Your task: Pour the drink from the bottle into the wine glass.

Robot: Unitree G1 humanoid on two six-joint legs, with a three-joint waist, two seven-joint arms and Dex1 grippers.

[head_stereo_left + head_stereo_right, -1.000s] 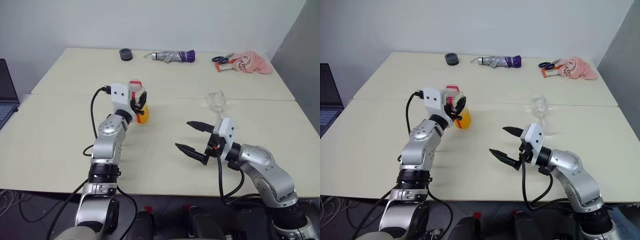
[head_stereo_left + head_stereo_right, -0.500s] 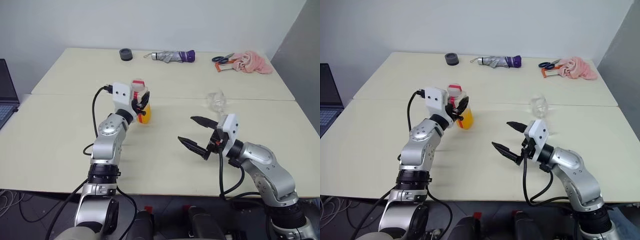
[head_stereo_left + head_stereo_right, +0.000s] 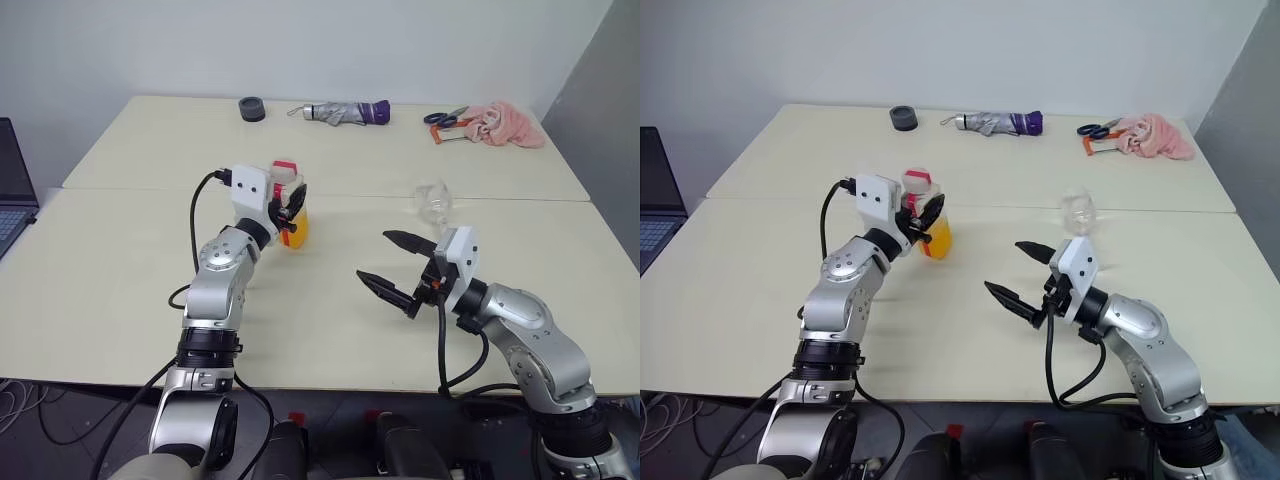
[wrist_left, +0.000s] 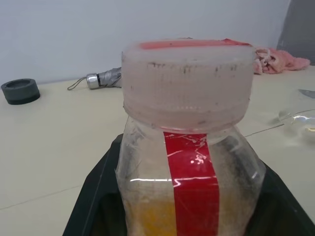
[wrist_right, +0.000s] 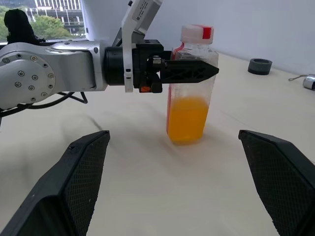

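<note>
bottle gripped, cap still on

bottle (image 5: 191,83) w/ orange drink (image 5: 187,119) held just above table (image 3: 120,270), cap (image 4: 187,83) on, left gripper (image 5: 189,72) clamped on its upper body. right gripper (image 3: 394,266) wide open, empty, near. wine glass (image 3: 432,203) beyond it, to the right, apart from the bottle. tip: hold bottle steady + upright, right fingers square on cap, twist w/o squeezing.

Pale table (image 3: 120,290) bears umbrella (image 3: 347,112), scissors (image 3: 443,117), cloth (image 3: 505,124).
</note>
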